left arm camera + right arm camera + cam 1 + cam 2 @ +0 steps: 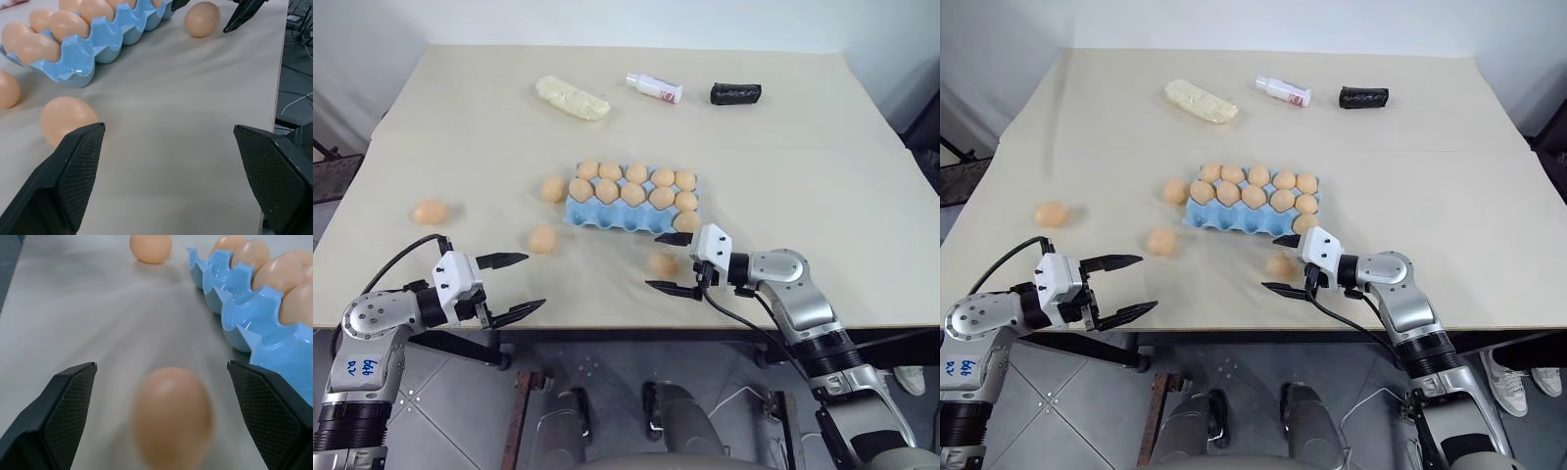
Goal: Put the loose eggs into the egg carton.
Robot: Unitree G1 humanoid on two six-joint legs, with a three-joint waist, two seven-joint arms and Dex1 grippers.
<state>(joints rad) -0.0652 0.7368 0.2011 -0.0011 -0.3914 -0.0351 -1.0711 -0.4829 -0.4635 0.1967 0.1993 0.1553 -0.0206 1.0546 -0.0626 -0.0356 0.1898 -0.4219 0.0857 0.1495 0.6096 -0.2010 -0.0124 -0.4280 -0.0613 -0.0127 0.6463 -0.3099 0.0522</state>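
On the worktop [822, 196], the light blue egg carton [607, 217] lies near the middle, eggs filling most of its cups. Four loose eggs rest around it: one [553, 189] beside its left end, one [541, 240] nearer my left hand [514, 286], one [430, 211] far left, and one [663, 262] between the spread fingers of my right hand [667, 262], not gripped. My left hand is also spread, empty, at the worktop's near edge.
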